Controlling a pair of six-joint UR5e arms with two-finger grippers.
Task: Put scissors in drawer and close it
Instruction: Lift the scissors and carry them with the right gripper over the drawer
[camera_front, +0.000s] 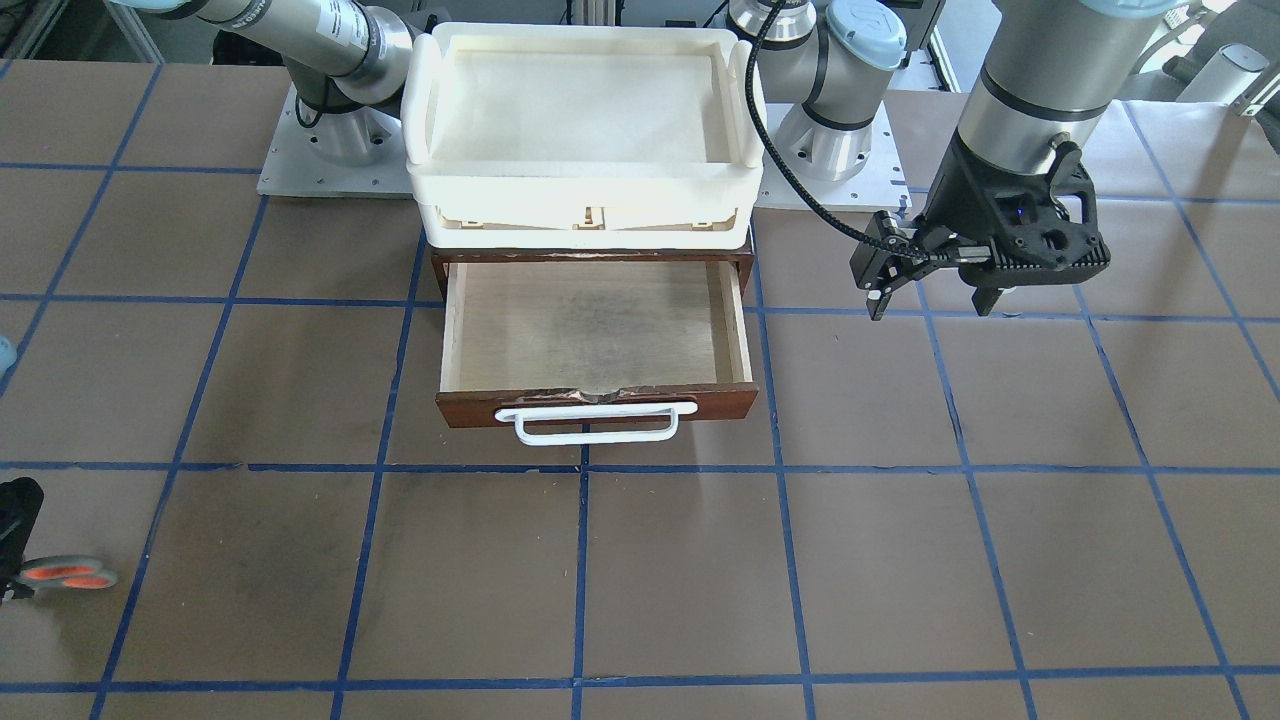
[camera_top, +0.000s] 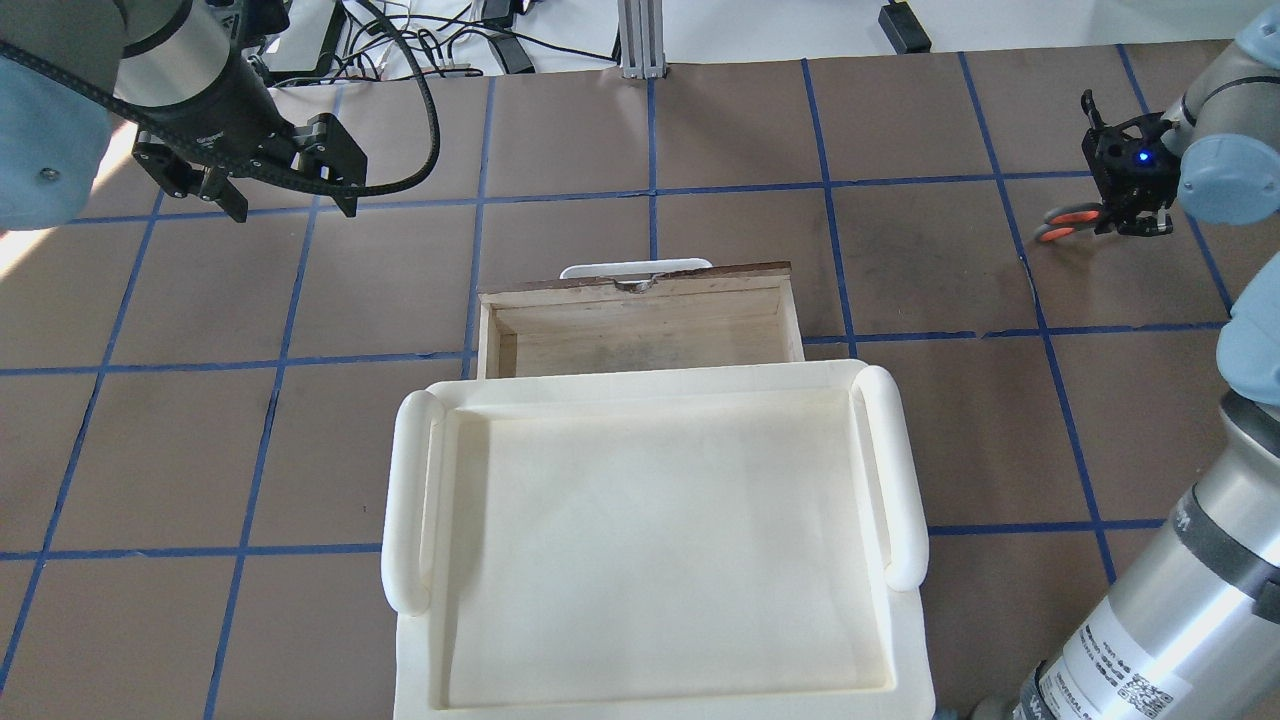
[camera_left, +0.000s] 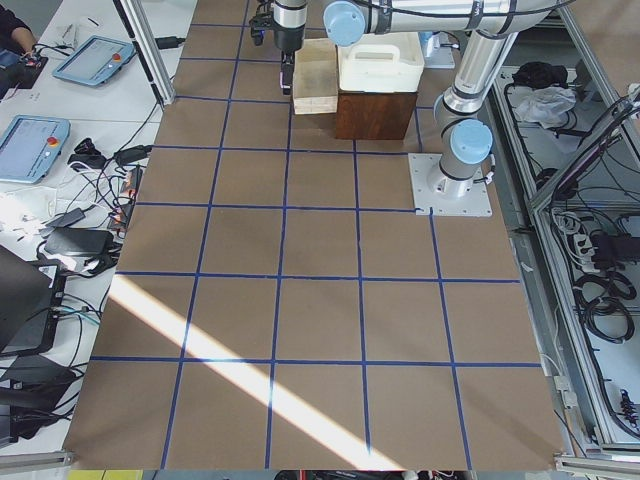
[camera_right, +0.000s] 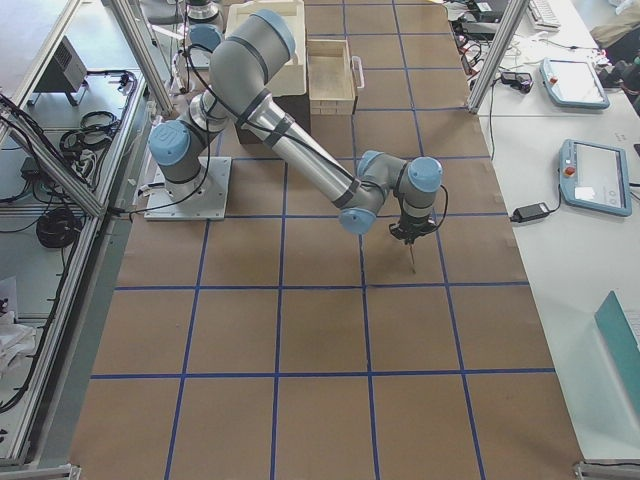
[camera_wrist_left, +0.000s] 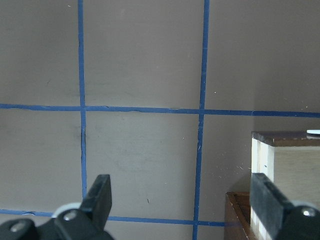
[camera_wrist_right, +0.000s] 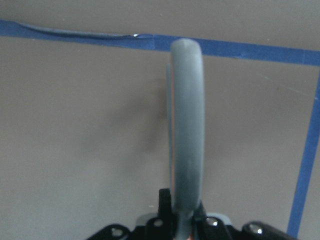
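So the scissors (camera_top: 1065, 222) are clamped in the right tool (camera_top: 1128, 212). The grey loops with orange lining stick out sideways from it, and in the wrist view you only see a handle edge-on, with its shadow on the counter (camera_front: 900, 560). They're well apart from the drawer (camera_front: 480, 408), way off on the robot's right. The left tool (camera_front: 930, 295) hangs on the other side with its fingers spread apart, gripping nothing. The counter is matte brown with a blue tape grid, and desks with cables run along the side. The drawer is pulled open: dark reddish wood, pale plywood inside, a chipped front edge and a white wire handle (camera_front: 595, 425). A white plastic tray (camera_front: 585, 180) with rounded grips sits on top.
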